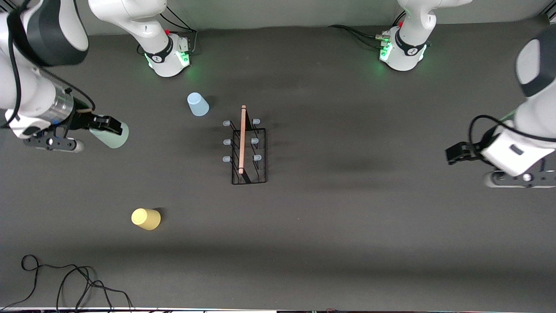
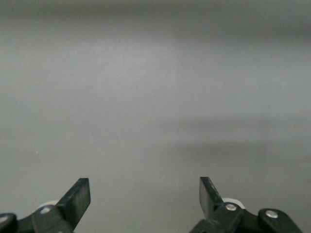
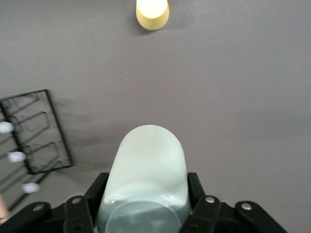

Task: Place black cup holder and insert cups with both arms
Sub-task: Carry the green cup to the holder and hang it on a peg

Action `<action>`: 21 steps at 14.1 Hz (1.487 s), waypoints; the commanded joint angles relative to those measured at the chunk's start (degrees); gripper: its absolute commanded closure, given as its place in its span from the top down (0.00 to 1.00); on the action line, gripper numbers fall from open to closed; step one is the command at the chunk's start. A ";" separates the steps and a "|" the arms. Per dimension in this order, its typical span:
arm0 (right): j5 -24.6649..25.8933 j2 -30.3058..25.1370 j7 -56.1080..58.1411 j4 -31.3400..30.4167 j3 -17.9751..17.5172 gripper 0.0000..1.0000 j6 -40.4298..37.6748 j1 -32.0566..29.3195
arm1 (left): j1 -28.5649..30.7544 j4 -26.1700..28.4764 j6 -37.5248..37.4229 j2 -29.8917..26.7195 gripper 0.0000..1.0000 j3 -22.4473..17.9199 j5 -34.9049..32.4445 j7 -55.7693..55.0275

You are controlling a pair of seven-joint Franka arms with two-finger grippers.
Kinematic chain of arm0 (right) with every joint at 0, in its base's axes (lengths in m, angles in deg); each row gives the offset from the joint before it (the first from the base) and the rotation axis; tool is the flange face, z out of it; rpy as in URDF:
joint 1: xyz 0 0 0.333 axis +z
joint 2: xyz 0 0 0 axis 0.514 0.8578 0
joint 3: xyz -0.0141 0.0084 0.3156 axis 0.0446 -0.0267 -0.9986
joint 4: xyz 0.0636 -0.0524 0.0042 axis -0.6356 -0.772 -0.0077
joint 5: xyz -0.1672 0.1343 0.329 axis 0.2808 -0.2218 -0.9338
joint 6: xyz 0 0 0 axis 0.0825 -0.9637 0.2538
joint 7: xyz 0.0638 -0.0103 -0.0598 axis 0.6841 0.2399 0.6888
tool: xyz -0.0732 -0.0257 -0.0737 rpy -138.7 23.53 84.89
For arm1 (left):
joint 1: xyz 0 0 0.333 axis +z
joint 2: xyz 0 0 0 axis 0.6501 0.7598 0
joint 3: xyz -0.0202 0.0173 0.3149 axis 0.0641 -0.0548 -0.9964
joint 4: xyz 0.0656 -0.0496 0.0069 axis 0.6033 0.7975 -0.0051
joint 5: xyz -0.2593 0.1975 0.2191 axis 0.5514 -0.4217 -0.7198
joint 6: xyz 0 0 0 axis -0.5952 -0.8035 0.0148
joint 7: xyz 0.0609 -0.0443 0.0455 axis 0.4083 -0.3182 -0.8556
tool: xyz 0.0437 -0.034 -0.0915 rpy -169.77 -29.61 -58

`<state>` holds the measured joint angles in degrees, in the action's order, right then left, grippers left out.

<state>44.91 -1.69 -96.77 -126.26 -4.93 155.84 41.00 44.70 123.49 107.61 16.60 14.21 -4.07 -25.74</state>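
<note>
The black cup holder point(image 1: 247, 150) stands upright mid-table, its wooden rod on top and pale blue pegs bare; its base shows in the right wrist view point(image 3: 34, 131). My right gripper point(image 1: 105, 124) is shut on the pale green cup point(image 1: 110, 134), held upside down above the table toward the right arm's end; the cup fills the lower middle of the right wrist view point(image 3: 146, 174). The light blue cup point(image 1: 197, 104) stands upside down near the right arm's base. The yellow cup point(image 1: 146, 218) stands upside down nearer the camera, also seen from the right wrist point(image 3: 152, 13). My left gripper point(image 1: 456, 153) is open and empty.
A black cable point(image 1: 65, 282) loops on the table at the front edge, toward the right arm's end. The left wrist view shows only bare grey table between the open fingers point(image 2: 77, 199).
</note>
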 commanded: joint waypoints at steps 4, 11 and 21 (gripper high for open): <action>-3.07 0.28 -44.40 -2.22 0.08 0.22 4.13 19.43 | -1.38 9.59 4.41 -8.77 1.00 -7.80 0.92 7.77; -2.99 3.26 -60.02 -17.26 0.17 0.23 27.42 30.45 | -4.85 14.69 4.32 -13.61 1.00 -12.60 6.37 7.44; -3.34 13.73 -61.17 -17.28 0.52 1.00 34.13 30.89 | -5.03 14.17 5.29 -12.91 1.00 -12.34 2.86 8.32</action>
<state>42.28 11.55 -156.99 -144.76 -5.21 189.98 71.53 40.66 136.70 111.83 4.72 2.62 0.18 -18.29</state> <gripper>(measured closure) 0.233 0.000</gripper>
